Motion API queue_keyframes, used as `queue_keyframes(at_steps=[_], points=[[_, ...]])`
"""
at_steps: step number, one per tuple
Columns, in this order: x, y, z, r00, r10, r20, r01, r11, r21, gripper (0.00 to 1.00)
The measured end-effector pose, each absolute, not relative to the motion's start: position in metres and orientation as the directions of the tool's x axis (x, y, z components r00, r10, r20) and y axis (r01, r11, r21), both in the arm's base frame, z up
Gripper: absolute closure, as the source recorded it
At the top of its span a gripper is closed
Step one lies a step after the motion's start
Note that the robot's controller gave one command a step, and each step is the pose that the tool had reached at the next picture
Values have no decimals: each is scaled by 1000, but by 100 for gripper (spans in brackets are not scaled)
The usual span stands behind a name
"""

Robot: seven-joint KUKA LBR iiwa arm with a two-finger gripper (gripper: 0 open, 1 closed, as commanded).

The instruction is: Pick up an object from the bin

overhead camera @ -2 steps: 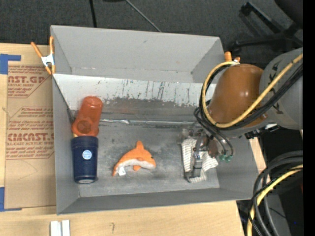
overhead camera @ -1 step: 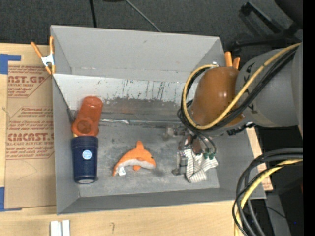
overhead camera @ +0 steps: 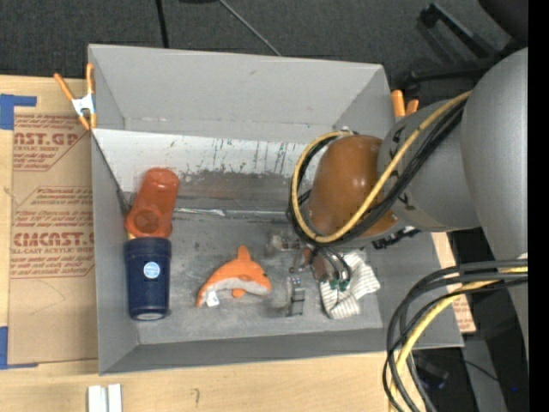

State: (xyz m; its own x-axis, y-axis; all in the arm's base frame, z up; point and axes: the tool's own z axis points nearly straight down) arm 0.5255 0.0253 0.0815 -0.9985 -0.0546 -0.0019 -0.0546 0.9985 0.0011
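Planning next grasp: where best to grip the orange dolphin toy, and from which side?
Probably grip the orange dolphin toy across its mid-body, from straight above. It lies flat on the bin floor, long axis left-right, with bare floor either side; fin and tail look thin and may slip.

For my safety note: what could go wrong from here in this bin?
The tool sits between the orange toy dolphin and the white cloth, over neither, so it may come up with nothing. The cloth lies right beside the tool and might snag on it.
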Motion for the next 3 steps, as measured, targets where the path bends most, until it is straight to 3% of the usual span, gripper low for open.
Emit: queue_keyframes(at_steps=[1, 2, 3], points=[[521, 87, 70, -978, -209, -1, -209, 978, 1, 100], [521, 87, 70, -978, -209, -1, -209, 978, 1, 100], [536, 72, 233, -970, -241, -8, -241, 970, -1, 100]])
